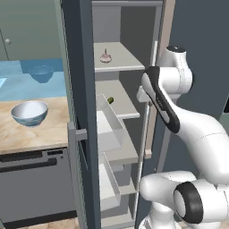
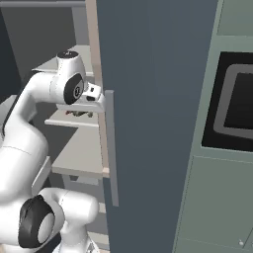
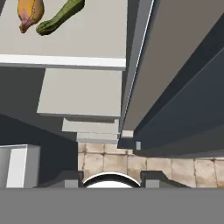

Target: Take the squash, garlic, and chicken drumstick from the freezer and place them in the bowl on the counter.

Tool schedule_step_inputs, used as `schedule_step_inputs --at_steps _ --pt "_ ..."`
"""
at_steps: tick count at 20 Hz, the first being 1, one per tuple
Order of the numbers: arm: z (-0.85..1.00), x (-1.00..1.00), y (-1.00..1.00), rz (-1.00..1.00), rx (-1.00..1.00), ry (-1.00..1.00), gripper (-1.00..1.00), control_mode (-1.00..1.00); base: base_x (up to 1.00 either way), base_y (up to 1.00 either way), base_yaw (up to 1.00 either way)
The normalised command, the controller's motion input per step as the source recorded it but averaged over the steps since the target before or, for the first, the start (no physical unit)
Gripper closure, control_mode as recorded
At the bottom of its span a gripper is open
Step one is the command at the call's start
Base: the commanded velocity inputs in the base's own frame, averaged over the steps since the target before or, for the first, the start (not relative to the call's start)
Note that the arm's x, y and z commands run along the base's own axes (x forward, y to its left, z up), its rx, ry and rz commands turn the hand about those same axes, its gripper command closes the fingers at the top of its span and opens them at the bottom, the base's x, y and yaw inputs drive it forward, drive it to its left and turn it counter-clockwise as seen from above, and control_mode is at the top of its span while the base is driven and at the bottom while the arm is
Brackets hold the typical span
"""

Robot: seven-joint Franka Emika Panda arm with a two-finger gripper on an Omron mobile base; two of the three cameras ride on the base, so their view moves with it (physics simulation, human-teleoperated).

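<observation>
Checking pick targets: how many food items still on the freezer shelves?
3. Garlic on the upper shelf; squash and chicken drumstick side by side on the shelf below. The bowl looks empty; more could sit behind the door.

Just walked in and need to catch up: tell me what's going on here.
A white robot arm is reaching into the open dark slate-grey freezer. Its gripper holds nothing. The pinkish-white garlic bulb sits on an upper shelf. The dark green squash and the orange-brown chicken drumstick lie together on the shelf below. The round pale blue patterned bowl waits on the beige marbled counter, with none of the foods in it.
</observation>
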Motion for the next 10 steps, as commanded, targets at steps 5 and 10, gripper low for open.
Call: schedule_step_inputs --at_steps 5,10 --pt "0.0 -0.45 0.11 0.02 -0.01 -0.08 -1.0 -1.0 0.0 0.0 0.0" --pt "0.34 -0.82 0.08 0.01 -0.05 -0.37 -1.0 -1.0 0.0 0.0 0.0"
